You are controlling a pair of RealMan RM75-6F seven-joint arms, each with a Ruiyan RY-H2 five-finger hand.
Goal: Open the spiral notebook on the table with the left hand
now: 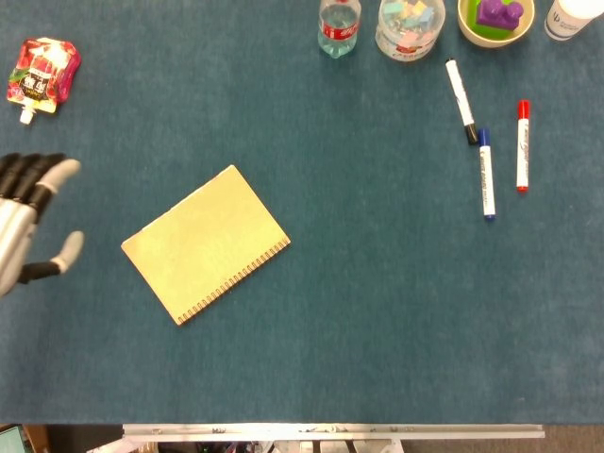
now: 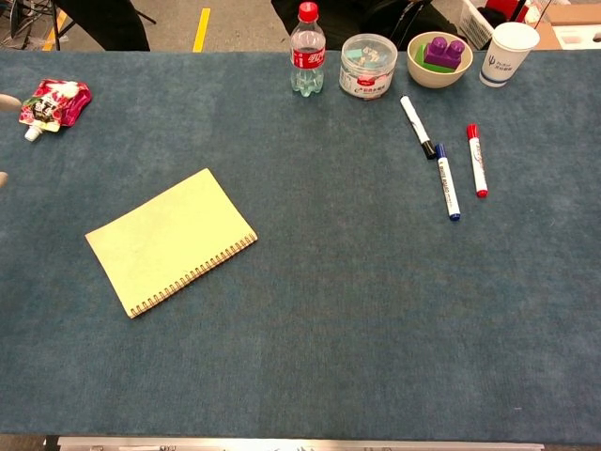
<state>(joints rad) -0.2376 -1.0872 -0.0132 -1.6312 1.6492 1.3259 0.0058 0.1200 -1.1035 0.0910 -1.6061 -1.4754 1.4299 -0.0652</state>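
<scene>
A closed yellow spiral notebook (image 1: 206, 243) lies flat and turned at an angle on the blue table, its wire binding along the lower right edge; the chest view shows the notebook (image 2: 171, 241) too. My left hand (image 1: 28, 222) has come in at the left edge of the head view, fingers spread and holding nothing, a short way left of the notebook and not touching it. Only its fingertips (image 2: 4, 101) peek in at the chest view's left edge. My right hand is in neither view.
A pink drink pouch (image 1: 40, 75) lies at the far left. Along the back stand a small bottle (image 1: 339, 26), a clear tub (image 1: 410, 26), a bowl with a purple block (image 1: 495, 19) and a paper cup (image 2: 507, 53). Three markers (image 1: 485, 142) lie at the right.
</scene>
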